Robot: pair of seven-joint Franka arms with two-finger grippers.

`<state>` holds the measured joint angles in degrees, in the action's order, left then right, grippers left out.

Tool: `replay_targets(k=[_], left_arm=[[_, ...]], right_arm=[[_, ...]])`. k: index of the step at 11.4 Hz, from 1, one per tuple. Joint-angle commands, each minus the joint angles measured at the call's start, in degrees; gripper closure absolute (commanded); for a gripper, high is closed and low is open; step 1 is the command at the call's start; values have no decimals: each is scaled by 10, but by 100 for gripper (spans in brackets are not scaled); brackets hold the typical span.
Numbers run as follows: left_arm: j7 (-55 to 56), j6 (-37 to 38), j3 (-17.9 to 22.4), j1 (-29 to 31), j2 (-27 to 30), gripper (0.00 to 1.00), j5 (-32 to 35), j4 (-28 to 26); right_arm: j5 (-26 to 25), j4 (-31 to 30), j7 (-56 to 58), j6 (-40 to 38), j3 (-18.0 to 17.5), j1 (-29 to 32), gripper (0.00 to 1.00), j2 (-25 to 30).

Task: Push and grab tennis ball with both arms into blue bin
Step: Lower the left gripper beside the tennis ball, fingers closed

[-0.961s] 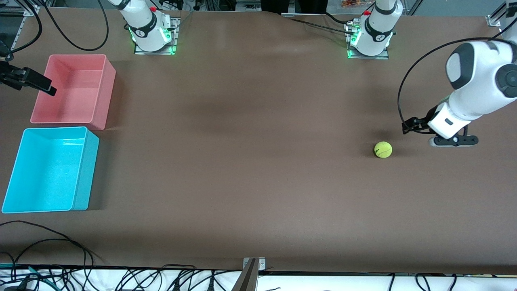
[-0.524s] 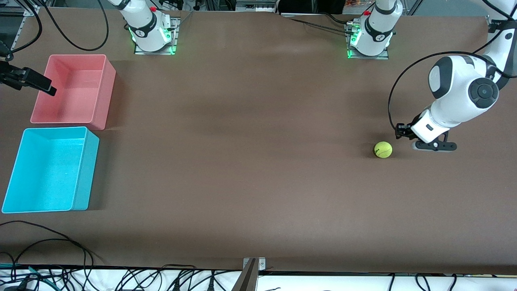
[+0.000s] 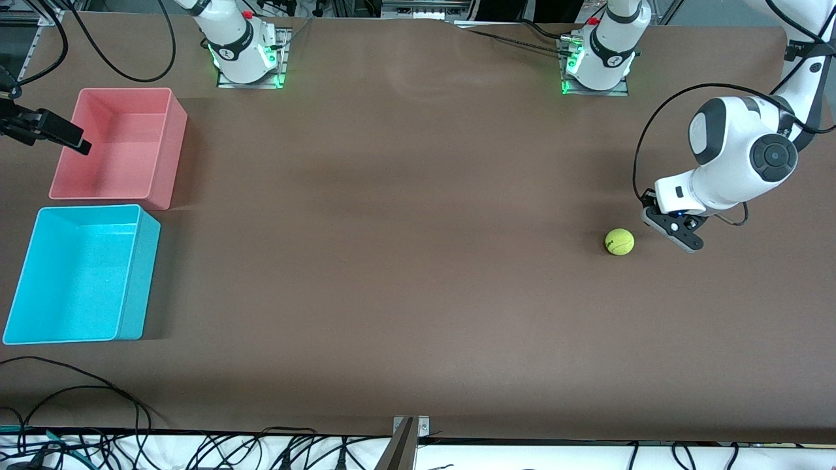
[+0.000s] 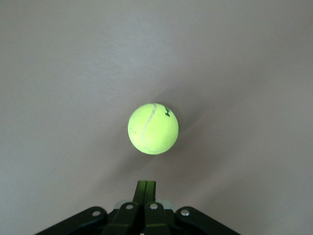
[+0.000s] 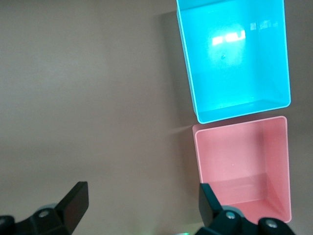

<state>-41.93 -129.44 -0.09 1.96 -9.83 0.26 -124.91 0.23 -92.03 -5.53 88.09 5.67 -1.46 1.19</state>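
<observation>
The tennis ball (image 3: 619, 241) lies on the brown table toward the left arm's end; in the left wrist view (image 4: 153, 128) it sits just ahead of the fingertips. My left gripper (image 3: 679, 232) is shut and empty, well above the table and higher than the ball, on the side away from the bins; its closed fingertips (image 4: 146, 188) point at the ball. The blue bin (image 3: 140, 281) stands empty at the right arm's end and also shows in the right wrist view (image 5: 234, 58). My right gripper (image 3: 81, 145) (image 5: 142, 200) waits open and empty beside the bins.
An empty pink bin (image 3: 166, 156) stands next to the blue bin, farther from the front camera; it also shows in the right wrist view (image 5: 239, 166). A wide stretch of bare brown table lies between the ball and the bins. Cables hang along the table's near edge.
My left arm has swung in and turned its gripper, bringing it closer to the ball. The ball has not moved. The right gripper has not moved.
</observation>
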Motion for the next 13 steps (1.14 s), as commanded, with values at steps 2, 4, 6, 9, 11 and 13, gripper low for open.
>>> replay_targets(k=[2,4,6,9,11,13], left_arm=[[-256,-56,-2,31,-42,100,7,2],[-303,-65,-2,40,-73,100,9,16],[-378,-105,-2,47,-104,100,7,25],[-465,-110,-3,53,-155,100,-25,75],[-481,-110,-3,53,-171,100,-28,91],[-482,-110,-4,49,-187,100,-33,98]], right_arm=[[9,12,-4,-8,0,1,0,-2],[9,13,-4,-8,0,1,0,-2],[9,12,-4,-9,0,1,0,-2],[9,13,-4,-11,-1,1,0,-2],[9,13,-4,-12,-2,1,0,-2],[9,13,-4,-13,-2,1,0,-2]])
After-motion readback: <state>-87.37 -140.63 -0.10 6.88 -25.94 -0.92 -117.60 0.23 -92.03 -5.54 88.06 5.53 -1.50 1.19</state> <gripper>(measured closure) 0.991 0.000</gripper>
